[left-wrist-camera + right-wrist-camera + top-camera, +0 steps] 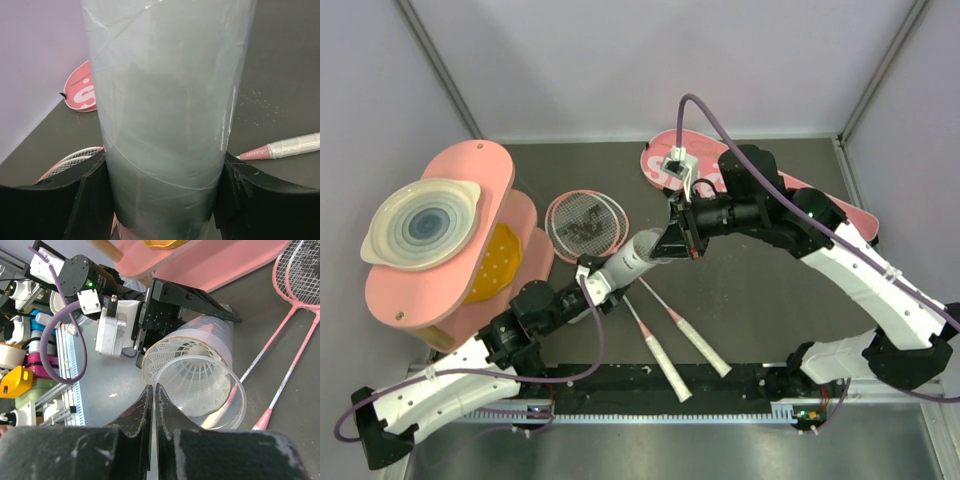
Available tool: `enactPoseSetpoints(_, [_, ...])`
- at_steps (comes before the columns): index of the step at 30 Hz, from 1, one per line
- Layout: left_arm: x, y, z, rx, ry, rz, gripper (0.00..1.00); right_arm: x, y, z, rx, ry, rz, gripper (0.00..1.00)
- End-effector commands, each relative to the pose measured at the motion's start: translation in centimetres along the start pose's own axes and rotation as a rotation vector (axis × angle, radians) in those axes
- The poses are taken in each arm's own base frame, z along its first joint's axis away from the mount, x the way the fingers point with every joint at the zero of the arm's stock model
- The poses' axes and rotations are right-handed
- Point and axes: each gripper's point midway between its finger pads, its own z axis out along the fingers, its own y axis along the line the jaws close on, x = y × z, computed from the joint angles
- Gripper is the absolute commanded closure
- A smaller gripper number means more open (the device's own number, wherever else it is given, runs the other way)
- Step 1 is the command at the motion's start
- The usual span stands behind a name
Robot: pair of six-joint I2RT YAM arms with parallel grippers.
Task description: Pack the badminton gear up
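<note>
My left gripper (592,275) is shut on the long white tube (628,260), holding it tilted above the table; the tube fills the left wrist view (165,100) between the black fingers (240,195). My right gripper (682,238) sits at the tube's open end, jaws closed on the rim of its clear plastic lid. A white shuttlecock (195,372) sits inside the tube mouth. Two pink rackets (585,222) lie on the table, their white ends (705,350) toward the near edge. The pink "SPORT" bag (665,165) lies at the back.
Pink rounded boards (470,170) with a white ringed dish (420,225) stand at the left, a yellow piece (498,262) beneath. The bag runs right behind my right arm (850,215). White walls enclose the table's back and sides.
</note>
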Motion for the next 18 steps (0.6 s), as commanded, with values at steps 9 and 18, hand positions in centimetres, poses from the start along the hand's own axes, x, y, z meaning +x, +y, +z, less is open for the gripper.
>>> enactPoseSetpoints(9, [-3.71, 1.07, 0.01, -0.031, -0.125, 0.009, 0.89, -0.87, 0.2, 0.78, 0.007, 0.009, -0.02, 1.0])
enactPoseSetpoints(18, [-3.74, 1.1, -0.01, -0.031, -0.126, 0.012, 0.89, -1.3, 1.0, 0.48, -0.014, -0.009, -0.023, 1.0])
